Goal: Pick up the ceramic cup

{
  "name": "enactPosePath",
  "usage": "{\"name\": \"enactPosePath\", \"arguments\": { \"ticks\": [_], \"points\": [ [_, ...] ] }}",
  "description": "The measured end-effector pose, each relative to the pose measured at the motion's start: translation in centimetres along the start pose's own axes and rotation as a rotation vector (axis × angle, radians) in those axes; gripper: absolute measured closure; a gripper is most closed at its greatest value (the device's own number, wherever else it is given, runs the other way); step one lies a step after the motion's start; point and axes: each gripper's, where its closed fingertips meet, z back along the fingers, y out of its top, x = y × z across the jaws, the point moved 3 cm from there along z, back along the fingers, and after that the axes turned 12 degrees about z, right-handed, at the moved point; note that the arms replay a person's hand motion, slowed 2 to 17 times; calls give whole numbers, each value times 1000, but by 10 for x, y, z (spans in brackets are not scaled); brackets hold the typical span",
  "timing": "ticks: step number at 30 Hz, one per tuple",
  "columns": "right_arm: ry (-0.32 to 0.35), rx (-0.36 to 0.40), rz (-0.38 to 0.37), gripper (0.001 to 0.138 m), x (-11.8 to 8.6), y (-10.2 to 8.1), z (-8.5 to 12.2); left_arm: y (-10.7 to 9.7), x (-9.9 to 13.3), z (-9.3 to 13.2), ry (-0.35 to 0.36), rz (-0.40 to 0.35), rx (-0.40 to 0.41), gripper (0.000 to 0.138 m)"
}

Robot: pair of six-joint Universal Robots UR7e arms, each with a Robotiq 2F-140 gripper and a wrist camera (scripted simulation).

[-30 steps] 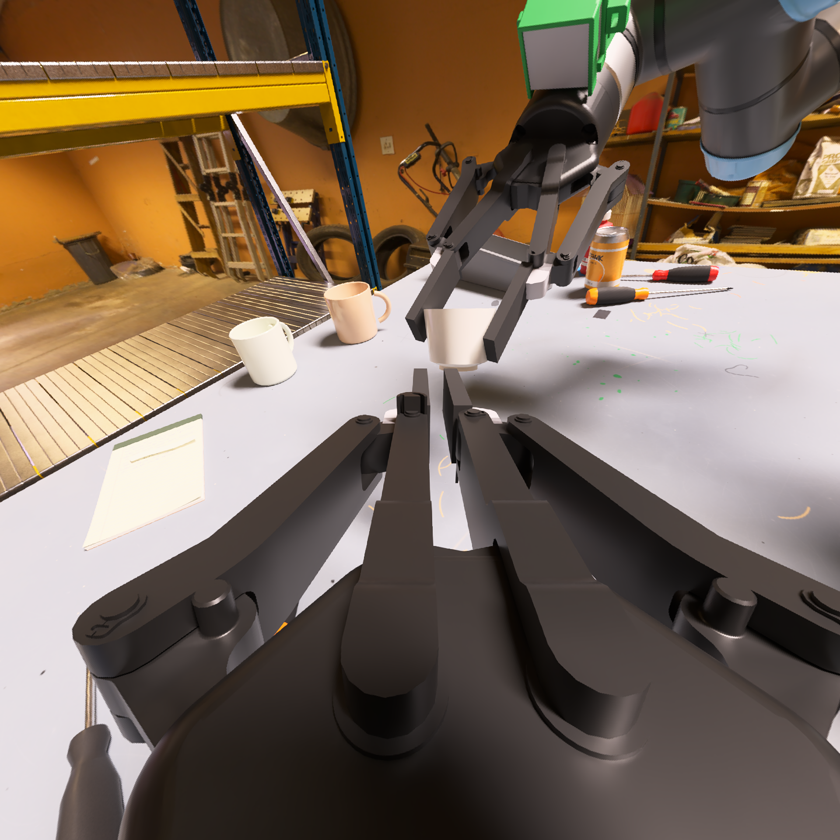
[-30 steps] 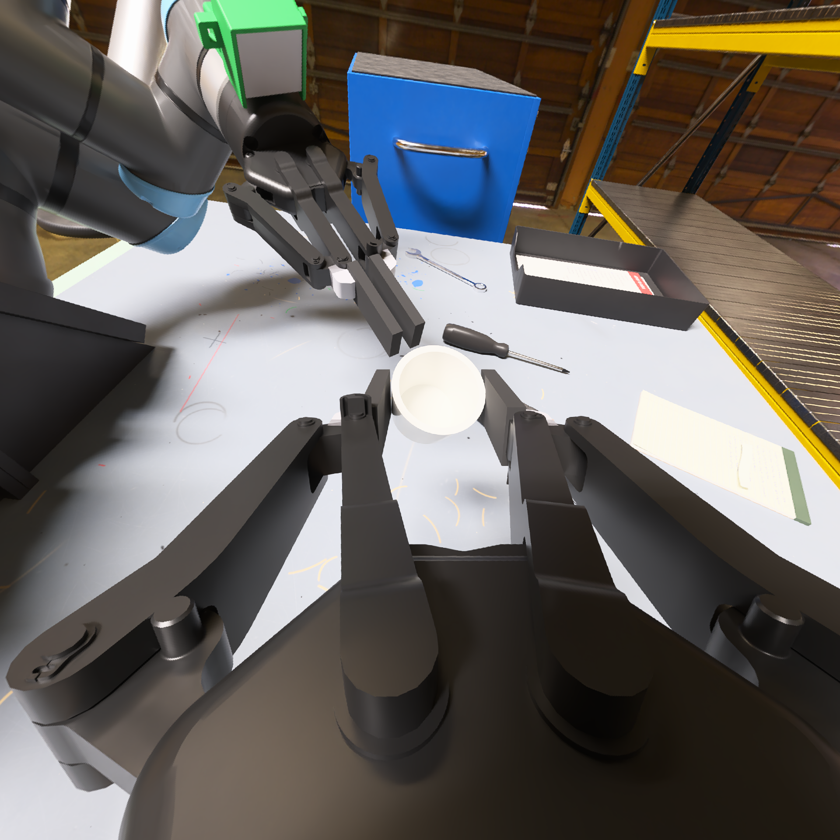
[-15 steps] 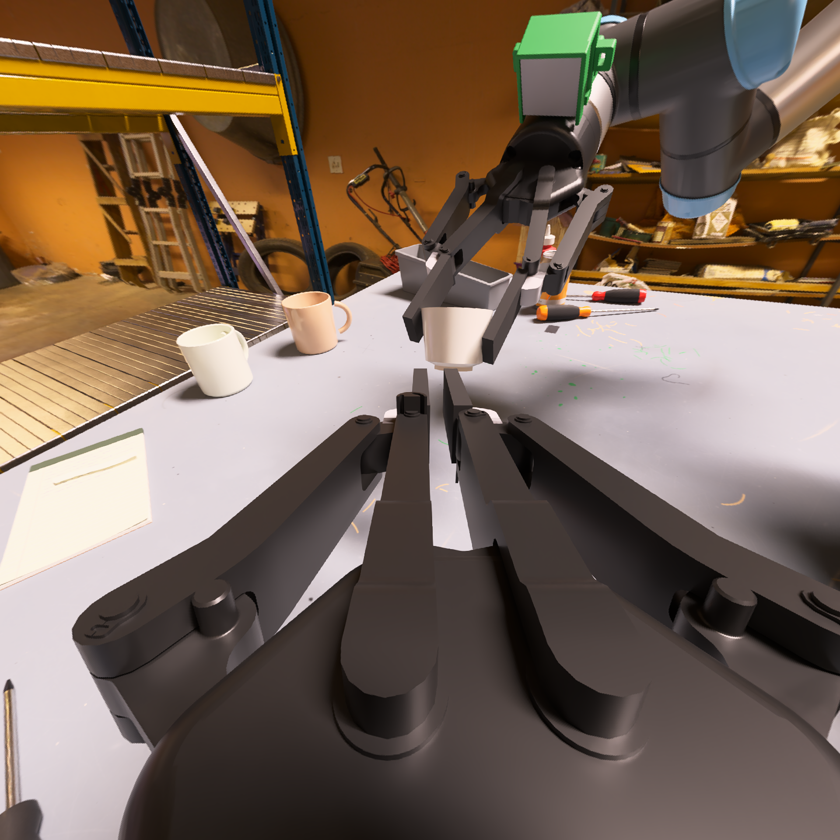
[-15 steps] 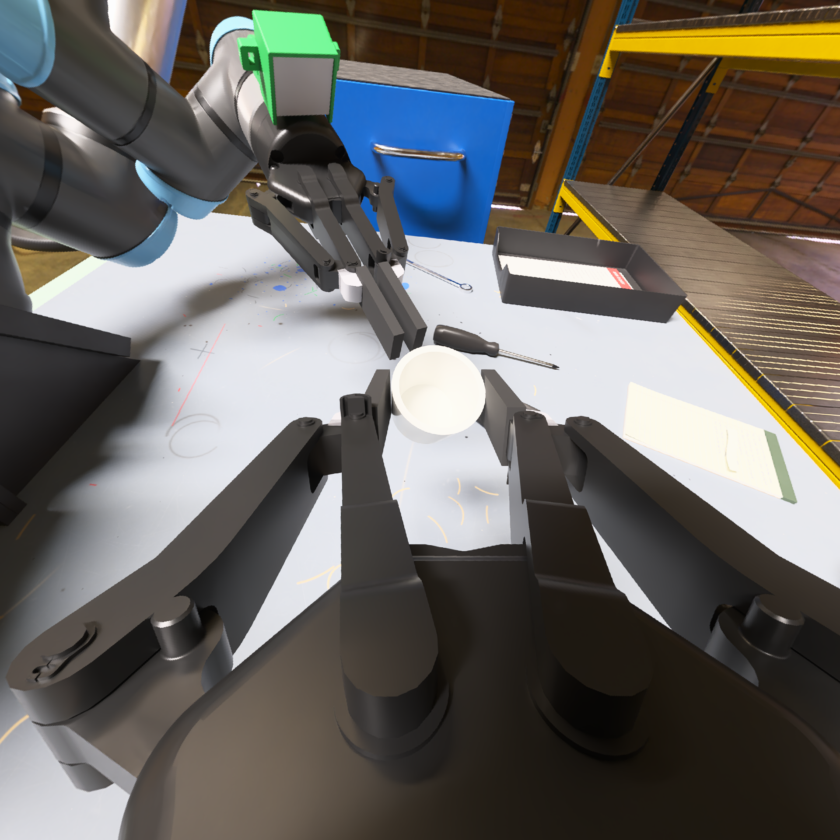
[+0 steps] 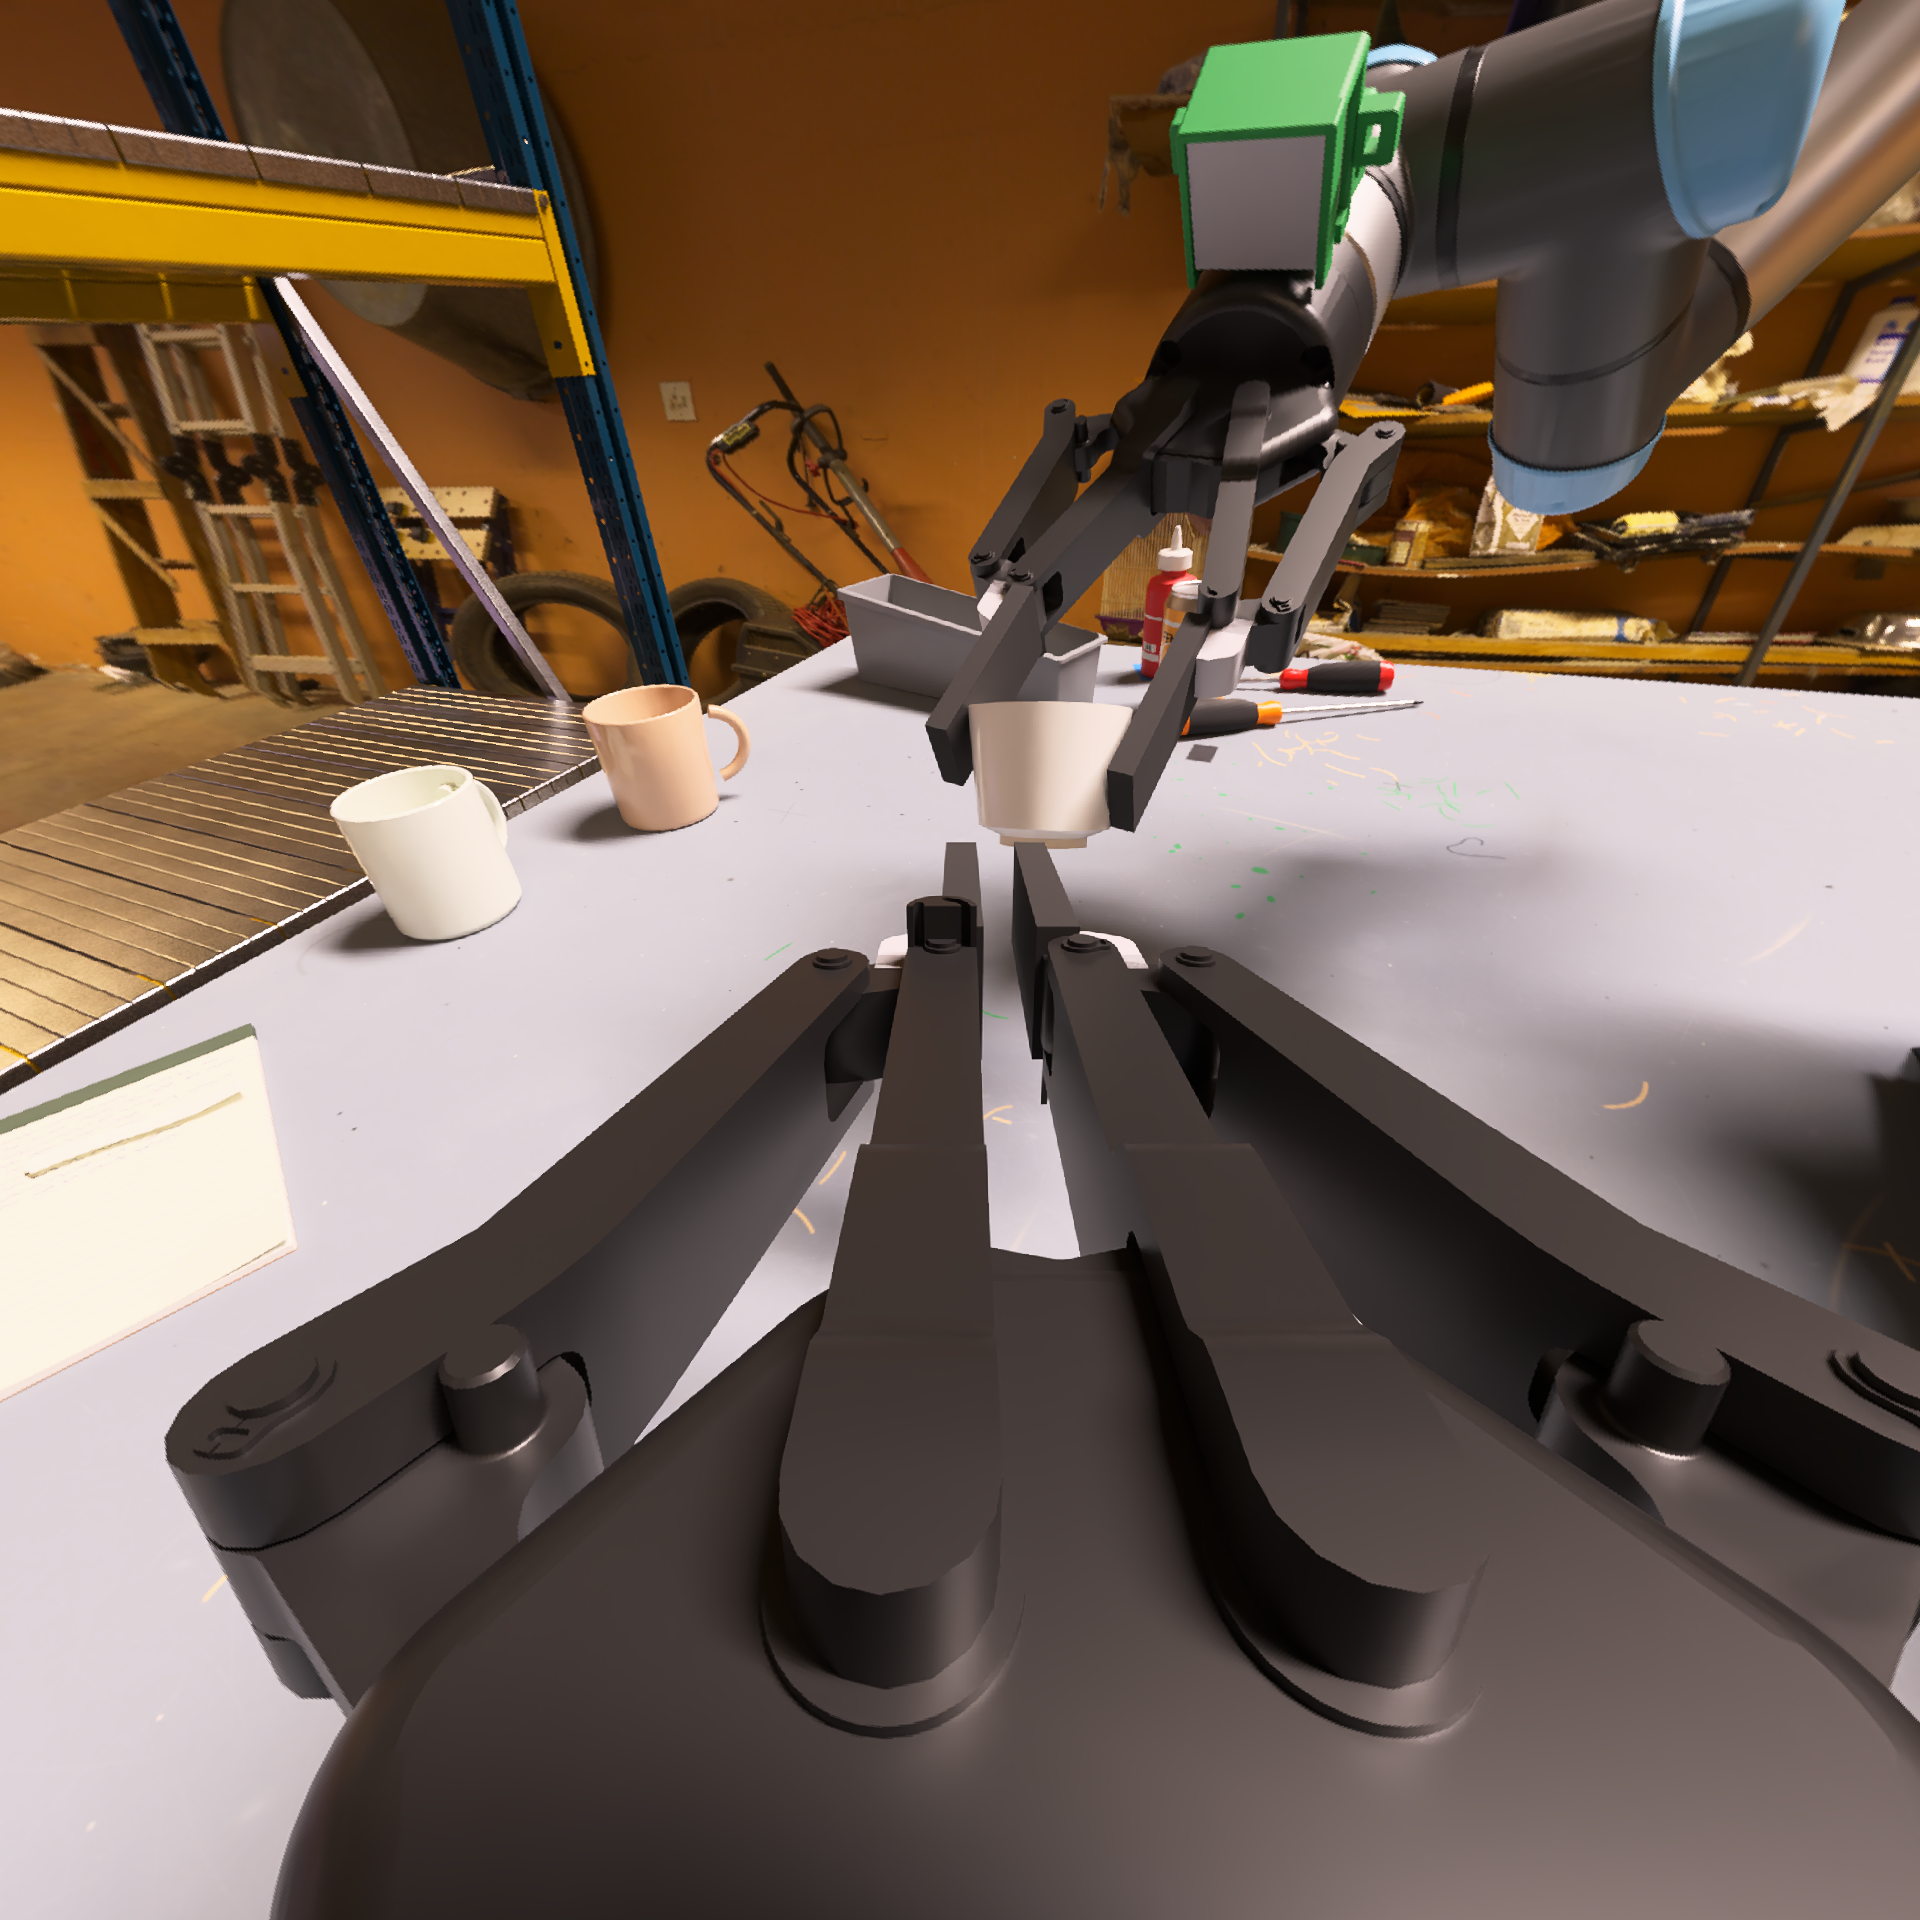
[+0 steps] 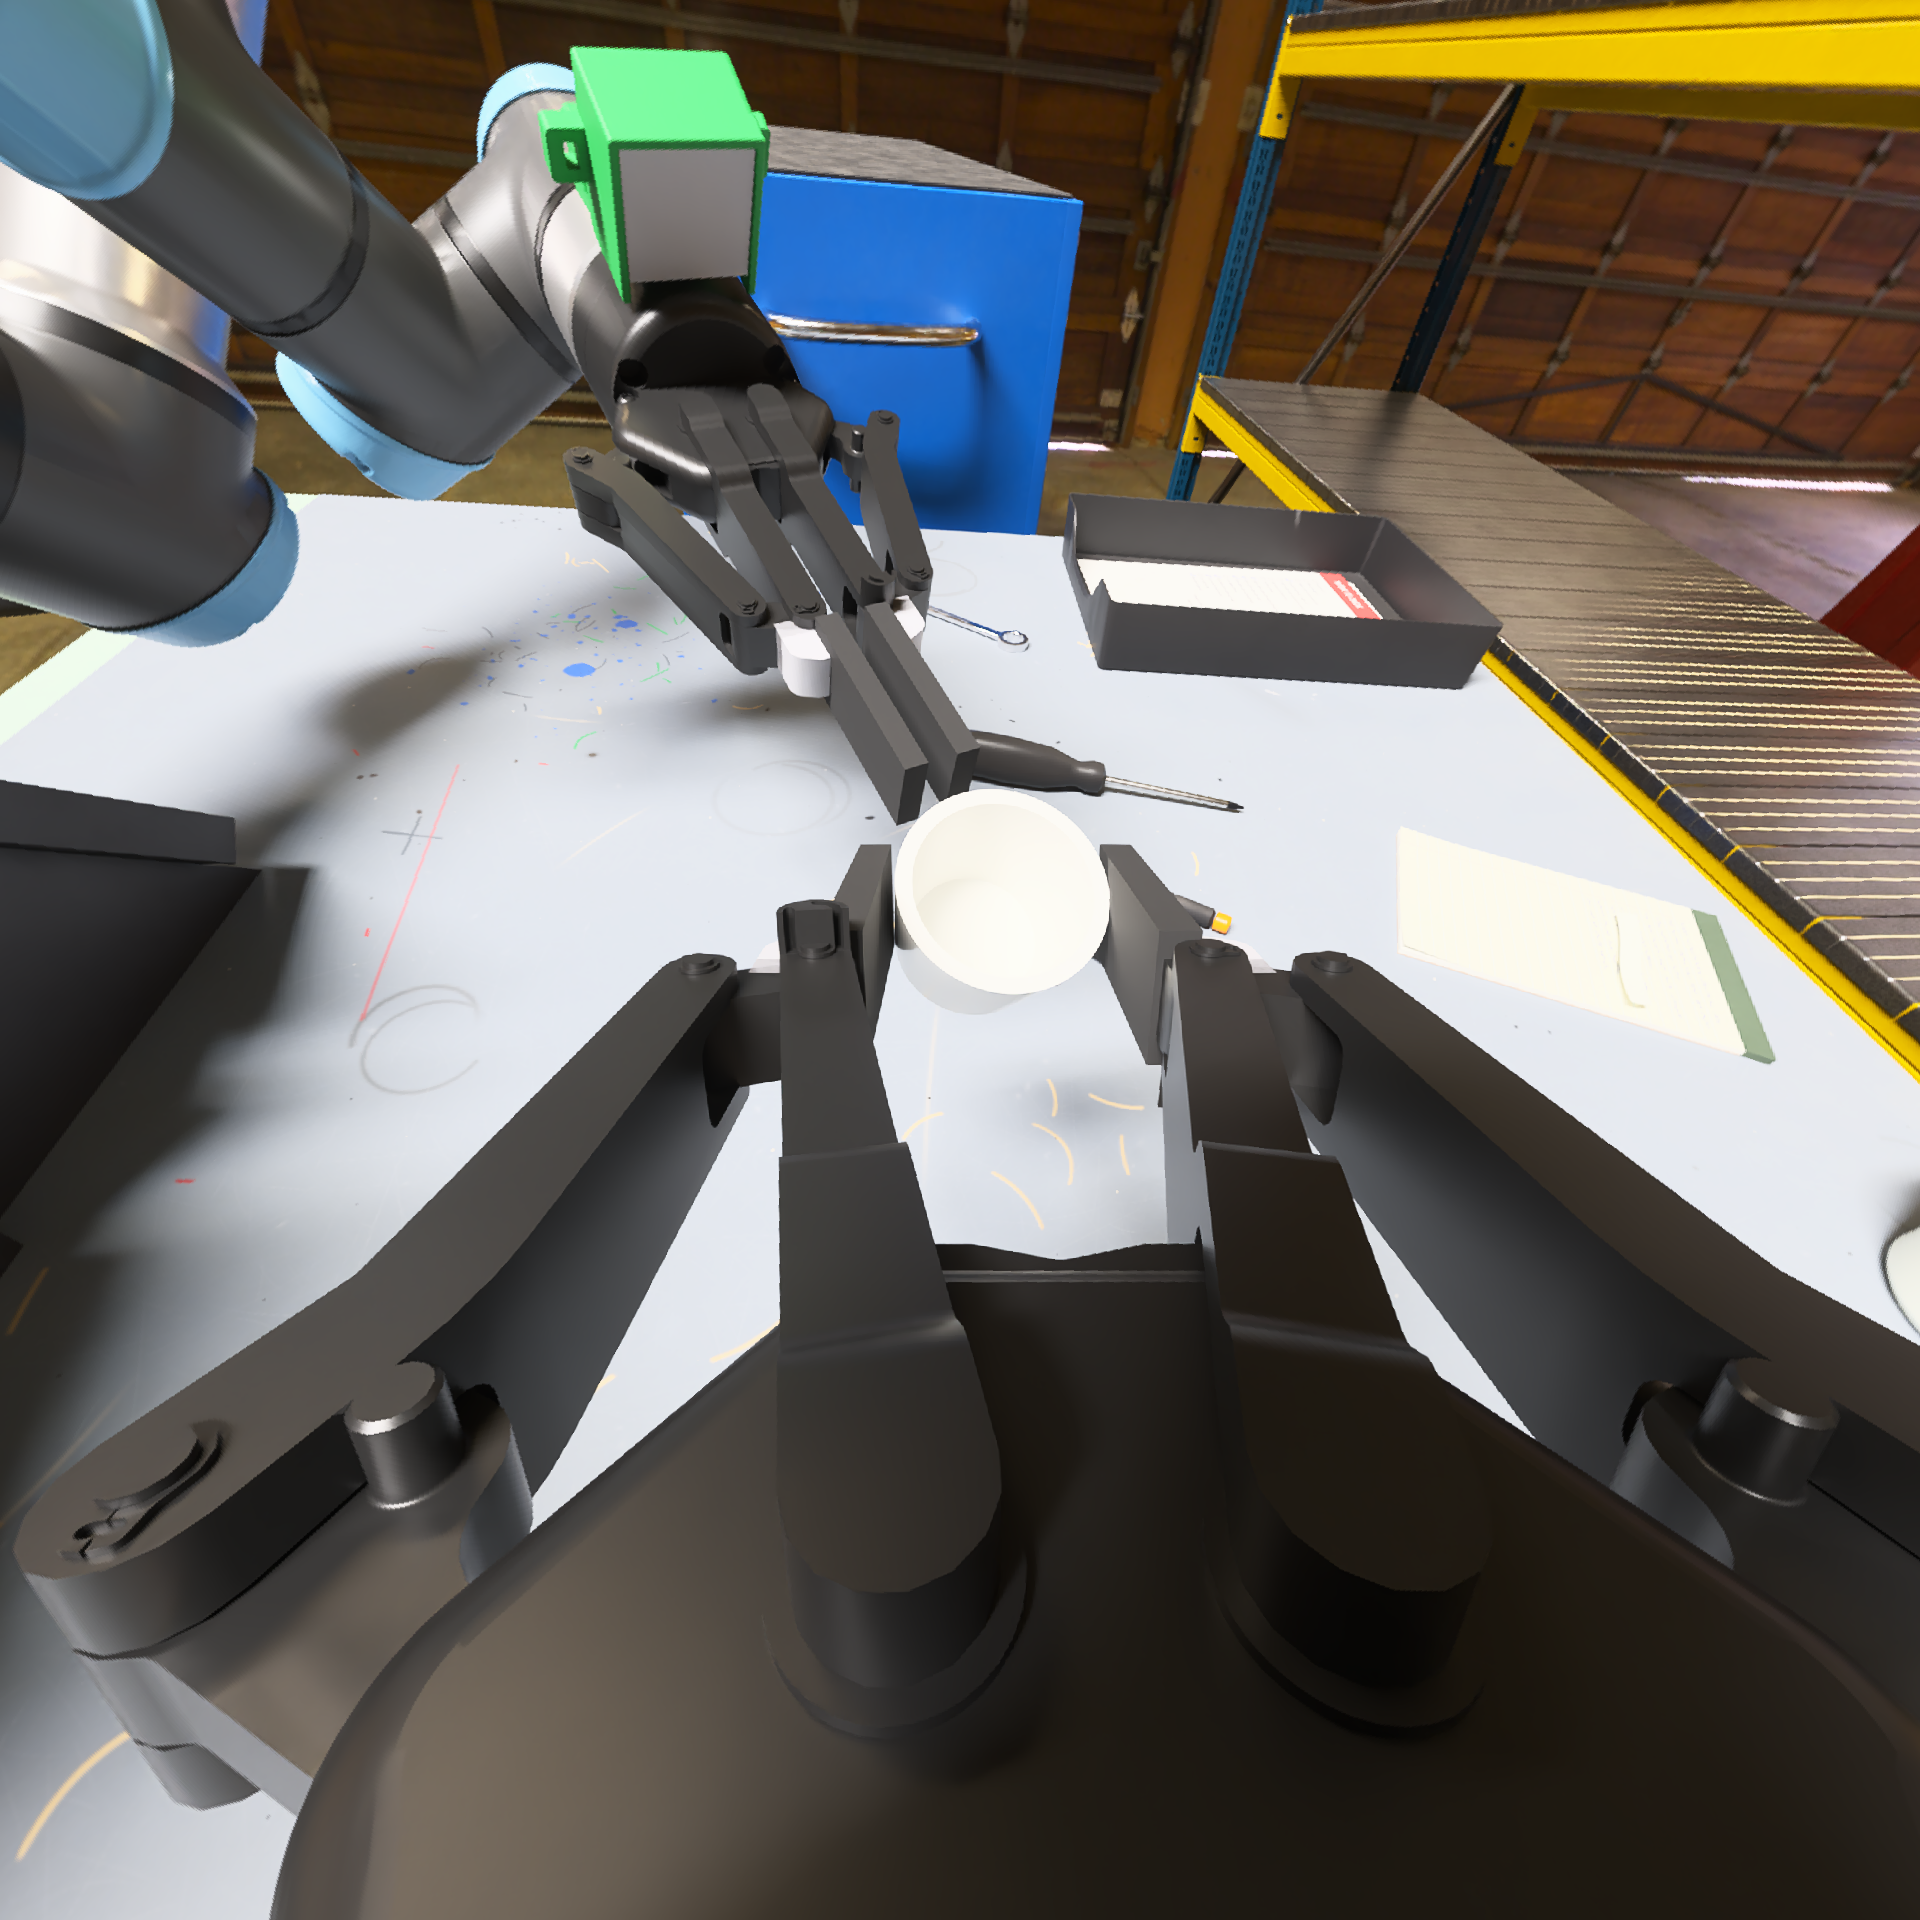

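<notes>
A white handleless ceramic cup [image 6: 1000,914] sits upright between the fingers of my right gripper [image 6: 1000,899], which is shut on it and holds it above the grey table [image 6: 520,935]. In the left wrist view the same cup [image 5: 1044,767] hangs in the right gripper [image 5: 1039,774] just beyond my left gripper [image 5: 995,868]. My left gripper is shut and empty, its tips just below the cup's base. It also shows in the right wrist view [image 6: 932,781], tips close to the cup's far rim.
A white mug [image 5: 431,852] and a peach mug [image 5: 660,756] stand at the table's left. A notepad [image 5: 125,1174], a grey bin [image 5: 935,634], a glue bottle [image 5: 1164,603], screwdrivers [image 5: 1335,677], a dark tray [image 6: 1278,608], a black screwdriver [image 6: 1081,777], a wrench [image 6: 977,627] and a blue cabinet [image 6: 925,343] are around.
The right gripper has carried the cup a little way across the table. The left gripper has stayed shut with its tips just under the cup. Both views have shifted.
</notes>
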Motion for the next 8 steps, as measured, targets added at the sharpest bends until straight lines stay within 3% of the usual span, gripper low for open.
{"name": "enactPosePath", "arguments": {
  "ticks": [8],
  "points": [
    [-31,-56,-14,87,-7,-4,-5,-4,-1,1,-33,-48,-48,129]
  ]
}}
